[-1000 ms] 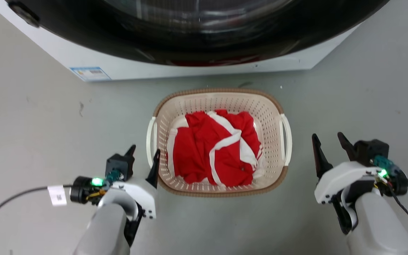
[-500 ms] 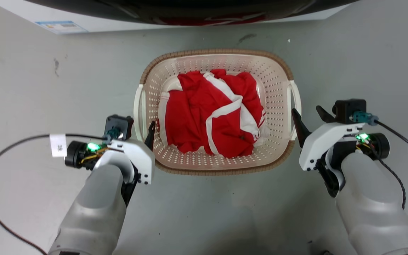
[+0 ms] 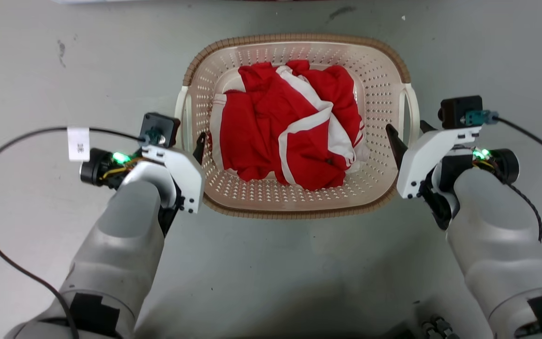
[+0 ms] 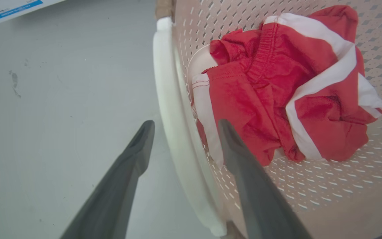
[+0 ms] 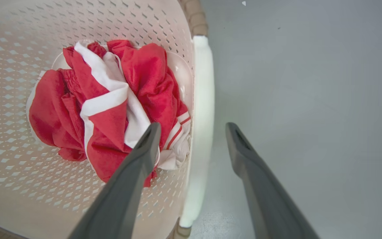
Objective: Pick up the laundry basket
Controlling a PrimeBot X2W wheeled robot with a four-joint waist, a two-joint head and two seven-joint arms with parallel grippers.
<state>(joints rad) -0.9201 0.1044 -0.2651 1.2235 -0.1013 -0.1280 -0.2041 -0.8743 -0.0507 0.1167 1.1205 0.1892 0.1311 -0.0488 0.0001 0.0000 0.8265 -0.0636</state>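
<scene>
From the head camera I have the cream perforated plastic laundry basket with a brown woven-look rim (image 3: 299, 37) sitting on the smooth grey floor (image 3: 299, 273), straight ahead and between my two arms. A crumpled red garment with white stripes (image 3: 290, 122) lies in its bottom. The left jaws are at the basket's left side, beside the white plastic left handle (image 3: 178, 117). In the left wrist view that handle (image 4: 174, 132) runs up between the two dark fingers (image 4: 134, 156), one outside over the floor and the other over the inside of the perforated wall, above the garment's edge (image 4: 270, 99). The left jaws stand wide apart and hold nothing. The right jaws mirror this at the white plastic right handle (image 3: 414, 113). In the right wrist view the handle (image 5: 202, 116) passes between the fingers (image 5: 244, 156), the inner one over the garment (image 5: 111, 99). They too are spread wide with nothing clamped. I cannot tell whether any finger touches a handle. A black cable with a white tag (image 3: 78, 143) trails from the left wrist.
</scene>
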